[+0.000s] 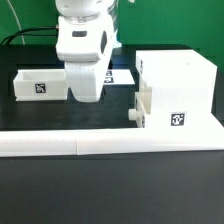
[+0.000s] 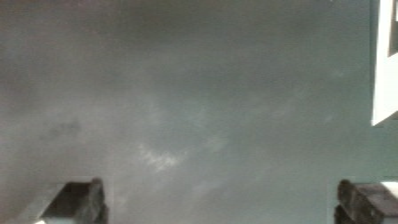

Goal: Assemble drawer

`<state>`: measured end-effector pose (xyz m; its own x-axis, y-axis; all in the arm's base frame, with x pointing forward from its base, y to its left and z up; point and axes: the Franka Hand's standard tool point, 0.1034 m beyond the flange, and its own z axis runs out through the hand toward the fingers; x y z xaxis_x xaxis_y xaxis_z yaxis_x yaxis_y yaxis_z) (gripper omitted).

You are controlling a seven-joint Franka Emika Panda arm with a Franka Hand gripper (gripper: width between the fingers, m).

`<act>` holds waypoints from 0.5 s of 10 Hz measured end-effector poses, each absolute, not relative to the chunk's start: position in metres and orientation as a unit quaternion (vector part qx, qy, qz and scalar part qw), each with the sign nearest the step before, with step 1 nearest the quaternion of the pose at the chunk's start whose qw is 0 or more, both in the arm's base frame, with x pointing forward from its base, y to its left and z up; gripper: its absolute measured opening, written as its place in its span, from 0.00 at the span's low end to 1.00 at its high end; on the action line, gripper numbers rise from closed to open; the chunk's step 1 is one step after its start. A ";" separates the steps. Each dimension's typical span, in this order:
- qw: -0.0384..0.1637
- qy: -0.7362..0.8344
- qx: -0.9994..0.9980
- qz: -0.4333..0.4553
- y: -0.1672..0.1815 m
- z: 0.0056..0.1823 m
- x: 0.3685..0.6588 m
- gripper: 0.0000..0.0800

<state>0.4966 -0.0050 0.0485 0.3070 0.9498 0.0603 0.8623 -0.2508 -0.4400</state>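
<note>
The black table point(image 1: 110, 190) fills both views, and the white arm point(image 1: 82, 35) comes down over the middle of it. On the exterior view's right stands the biggest furniture part, the boxy drawer housing point(image 1: 182, 85). A long white rail point(image 1: 100, 144) runs across the front of the table, close in front of the housing. An open drawer box point(image 1: 38, 85) with a marker tag on its side lies on the exterior view's left, its long axis running across that view. A smaller drawer point(image 1: 146, 106) sticks out of the housing's lower side, facing the arm. The gripper point(image 1: 86, 90) hangs between the two loose-looking parts. In that view it is just beside the near end of the open drawer box and slightly apart from the smaller drawer. The wrist view shows the gripper point(image 2: 217, 205) spread wide with only bare table between the fingertips point(image 2: 71, 203), so it holds nothing. A white edge shows at the side of that picture, but I cannot tell which part it belongs to. If the open drawer box is next, I judge that it lies toward the exterior view's left of the gripper. The jaws would probably need to straddle one of its thin walls rather than its whole width.
</note>
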 end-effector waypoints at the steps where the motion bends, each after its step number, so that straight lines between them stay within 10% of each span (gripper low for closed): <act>1: 0.200 -0.578 -0.784 0.109 -0.005 0.048 0.496 0.81; 5: 0.143 -0.382 -0.903 0.133 -0.019 0.066 0.462 0.81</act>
<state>0.4621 -0.0192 0.0660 0.6733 0.7277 -0.1306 0.6516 -0.6676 -0.3601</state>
